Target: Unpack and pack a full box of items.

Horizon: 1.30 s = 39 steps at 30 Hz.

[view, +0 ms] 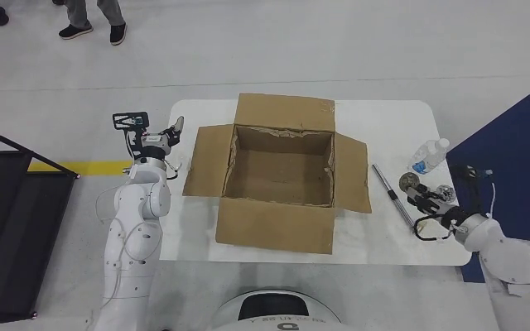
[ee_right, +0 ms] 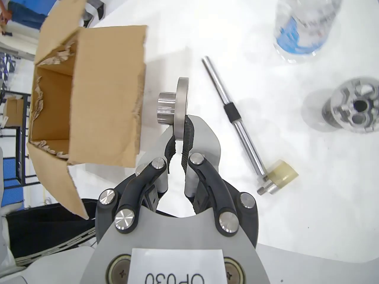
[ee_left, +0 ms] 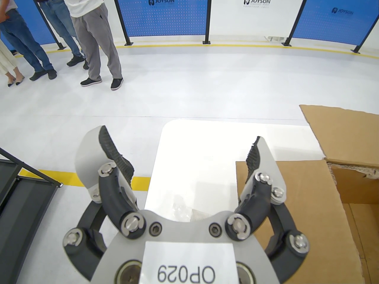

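A large brown cardboard box (view: 273, 225) stands open in the middle of a white counter (view: 381, 112), all four flaps folded outward. From above, the inside shows plain cardboard walls and floor, with torn, ragged paper along the upper inner edges.

The left gripper (ee_left: 180, 137) hovers over the counter's left end, just beside the box's left flap. Its fingers (ee_left: 114, 152) are spread wide apart with nothing between them.

The right gripper (ee_right: 181, 131) is at the counter's right end, beyond the box's right flap. Its fingers are closed on the rim of a round steel flange with a short central hub (ee_right: 177, 110), holding it on edge above the counter, outside the box.

Three more items lie on the counter near that gripper. A long, thin, polished metal rod (ee_right: 245, 140) with a black band at mid-length lies closest to the box flap, and a small, pale yellow translucent block (ee_right: 282, 174) touches its threaded end. Farther out stands a short metal cylinder with holes bored in its face (ee_right: 352, 109). A clear plastic water bottle with a blue label (ee_right: 305, 22) stands upright near the counter's far right corner.
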Motion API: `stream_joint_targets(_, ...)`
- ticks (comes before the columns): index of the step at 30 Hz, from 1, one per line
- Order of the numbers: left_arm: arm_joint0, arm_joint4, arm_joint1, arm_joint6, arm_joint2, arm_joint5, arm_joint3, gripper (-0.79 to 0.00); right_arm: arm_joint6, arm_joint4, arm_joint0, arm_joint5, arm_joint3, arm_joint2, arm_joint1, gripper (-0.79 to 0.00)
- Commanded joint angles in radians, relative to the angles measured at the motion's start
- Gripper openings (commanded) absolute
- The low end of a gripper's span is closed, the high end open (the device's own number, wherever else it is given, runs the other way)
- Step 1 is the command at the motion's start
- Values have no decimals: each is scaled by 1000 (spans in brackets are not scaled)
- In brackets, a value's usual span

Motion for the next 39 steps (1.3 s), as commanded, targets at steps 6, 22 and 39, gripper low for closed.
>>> stream_joint_targets(6,0,0,0,0,0,0,0,0,75,-243,51,49,-289,-97,9,-785)
stream_joint_targets(22,0,0,0,0,0,0,0,0,488,-925,796,386,-78,-1058,-55,-785)
stream_joint_targets(39,0,0,0,0,0,0,0,0,634,-882,1242,533,564,-1441,-311,-785)
